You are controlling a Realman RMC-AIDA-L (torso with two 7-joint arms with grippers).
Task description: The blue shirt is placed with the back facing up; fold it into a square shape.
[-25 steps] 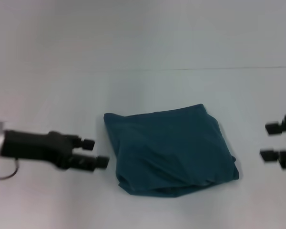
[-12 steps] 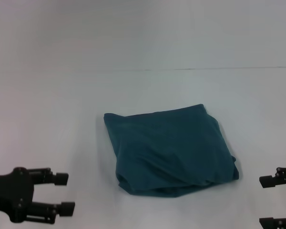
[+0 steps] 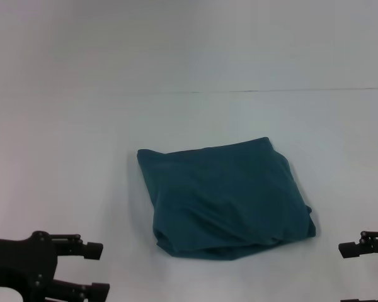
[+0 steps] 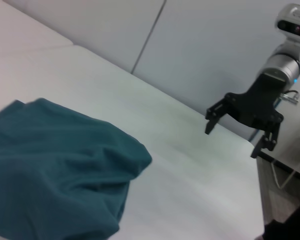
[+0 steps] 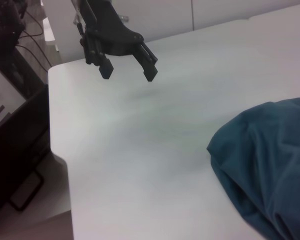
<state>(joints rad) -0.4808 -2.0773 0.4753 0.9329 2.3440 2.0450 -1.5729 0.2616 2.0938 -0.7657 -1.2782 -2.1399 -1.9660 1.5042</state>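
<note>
The blue shirt (image 3: 227, 198) lies folded into a rough, slightly skewed square in the middle of the white table, plain side up and with nothing touching it. My left gripper (image 3: 98, 270) hovers open at the near left, well clear of the shirt. Open too, my right gripper (image 3: 344, 275) sits at the near right, partly cut off by the picture's edge. In the left wrist view, the shirt (image 4: 50, 165) is close and the right gripper (image 4: 231, 141) hangs open beyond it. Past the shirt (image 5: 270, 155) in the right wrist view, the left gripper (image 5: 128, 75) stands open.
The white table (image 3: 82, 138) has a thin seam across its far part. Its side edge (image 5: 57, 150) drops to dark equipment and cables (image 5: 10, 45). Another edge (image 4: 260, 175) lies under the right arm.
Both arms have drawn back from the shirt's sides toward the near edge of the table. The shirt has not moved.
</note>
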